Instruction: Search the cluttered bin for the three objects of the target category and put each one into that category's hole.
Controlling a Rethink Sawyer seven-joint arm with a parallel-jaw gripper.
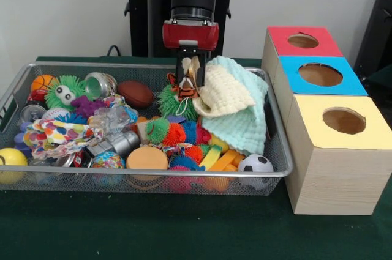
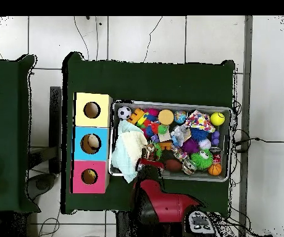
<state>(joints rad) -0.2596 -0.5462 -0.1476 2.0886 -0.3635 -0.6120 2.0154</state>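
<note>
From above I see the bin (image 2: 171, 175) lying on the green surface (image 2: 150, 74), crammed with toys: a small soccer ball (image 2: 125, 112) at its upper left corner, a yellow ball (image 2: 217, 118) at the upper right, a mini basketball (image 2: 215, 169) lower right beside a green spiky ball (image 2: 200, 158). A pale cloth (image 2: 129, 154) drapes over the bin's left end. Just left stand three boxes in a column, yellow-topped (image 2: 92, 110), blue-topped (image 2: 91, 143) and red-topped, a hole (image 2: 89, 176) in each. My red arm (image 2: 163, 203) reaches in from below.
</note>
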